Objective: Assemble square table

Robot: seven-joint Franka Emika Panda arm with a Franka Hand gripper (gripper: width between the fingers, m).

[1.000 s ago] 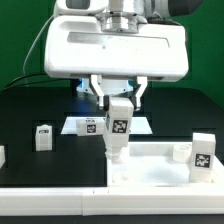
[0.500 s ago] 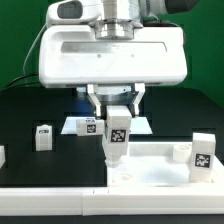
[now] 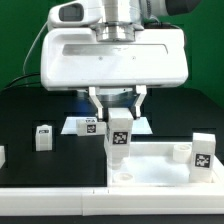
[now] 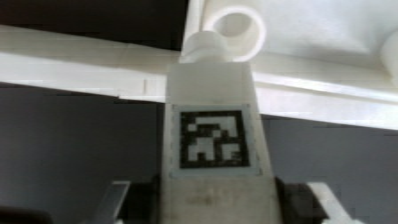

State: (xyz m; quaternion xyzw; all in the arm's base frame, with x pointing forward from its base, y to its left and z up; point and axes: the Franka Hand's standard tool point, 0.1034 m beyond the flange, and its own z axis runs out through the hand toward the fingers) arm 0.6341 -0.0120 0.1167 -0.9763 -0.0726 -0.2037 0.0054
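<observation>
- White plastic leg, short and chunky, with a black-and-white square tag on its face, stands upright in the end effector, which is clenched on the leg's upper part.
- In the wrist view the same leg fills the middle of the picture, tag facing the camera, with a grey finger pressed against each flank.
- Directly below the end effector, the leg's lower end hovers just short of a raised corner socket of the flat square white table top. It is not seated there yet.
- The table top lies flat on the black desk, reaching from under the end effector toward the exterior view's right.
- A second tagged white leg stands upright at the table top's corner, well to the exterior view's right of the end effector.
- A third tagged white leg stands loose on the desk, to the exterior view's left of the end effector and apart from the table top.
- A fourth white piece, further to that side, is cut off by the picture's edge and too little of it shows to name it surely.
- The marker board lies flat on the desk just behind the end effector.
- A long white rail edges the desk in front of the end effector, nearest the camera.
</observation>
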